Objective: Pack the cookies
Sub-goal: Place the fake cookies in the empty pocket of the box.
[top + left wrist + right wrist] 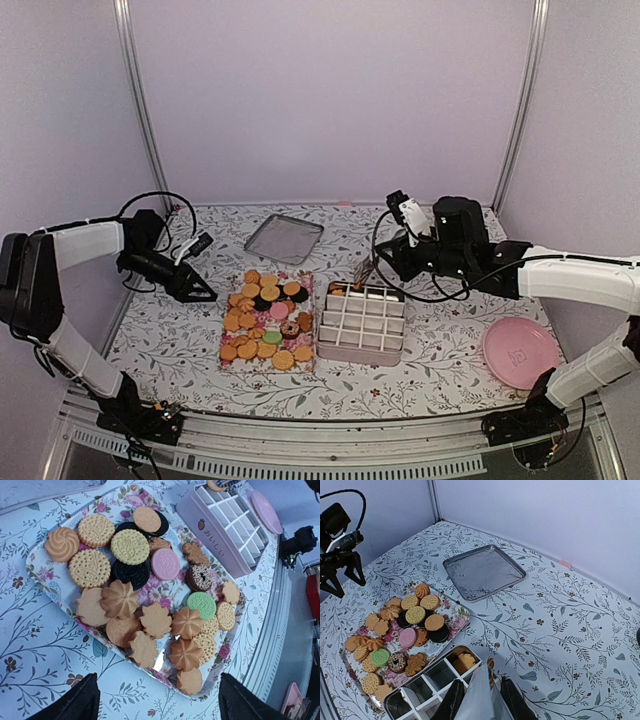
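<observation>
Where the floral rectangular tray lies mid-table, the small round cookies sit heaped on it: mostly golden, some dark, one pink, one green. One lone golden cookie lies in the far-left cell of the pale gridded plastic box just right of the tray. Right pincer hangs over that corner; its jaws are slightly apart. Left pincer gapes wide, empty, toward the left edge.

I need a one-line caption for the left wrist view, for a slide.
Assorted cookies crowd a floral tray beside a pink divided box.
</observation>
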### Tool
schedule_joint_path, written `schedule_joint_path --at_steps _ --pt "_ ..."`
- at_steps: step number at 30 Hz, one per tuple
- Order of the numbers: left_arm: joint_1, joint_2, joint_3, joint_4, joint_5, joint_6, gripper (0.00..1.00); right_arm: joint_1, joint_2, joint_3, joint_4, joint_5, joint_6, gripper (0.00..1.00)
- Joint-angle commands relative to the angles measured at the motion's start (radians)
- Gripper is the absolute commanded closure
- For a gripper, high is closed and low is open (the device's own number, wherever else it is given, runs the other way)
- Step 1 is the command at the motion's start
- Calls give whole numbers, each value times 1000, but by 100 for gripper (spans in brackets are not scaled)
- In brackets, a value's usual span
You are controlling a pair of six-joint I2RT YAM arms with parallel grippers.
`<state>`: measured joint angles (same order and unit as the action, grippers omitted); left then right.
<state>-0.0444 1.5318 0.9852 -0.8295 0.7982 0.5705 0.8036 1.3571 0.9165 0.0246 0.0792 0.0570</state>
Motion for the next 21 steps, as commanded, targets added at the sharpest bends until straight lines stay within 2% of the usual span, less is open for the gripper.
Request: schedule_joint_path --at_steps 1,10,21 --pt "-7 -20 -12 -18 -40 5 17 -5 23 49 -27 0 -46 100" --pt "-8 50 46 -35 -109 14 12 -4 22 66 -57 -54 -98 96" --pt "-5 51 90 54 -89 -53 12 -5 -23 32 -35 -46 -119 90"
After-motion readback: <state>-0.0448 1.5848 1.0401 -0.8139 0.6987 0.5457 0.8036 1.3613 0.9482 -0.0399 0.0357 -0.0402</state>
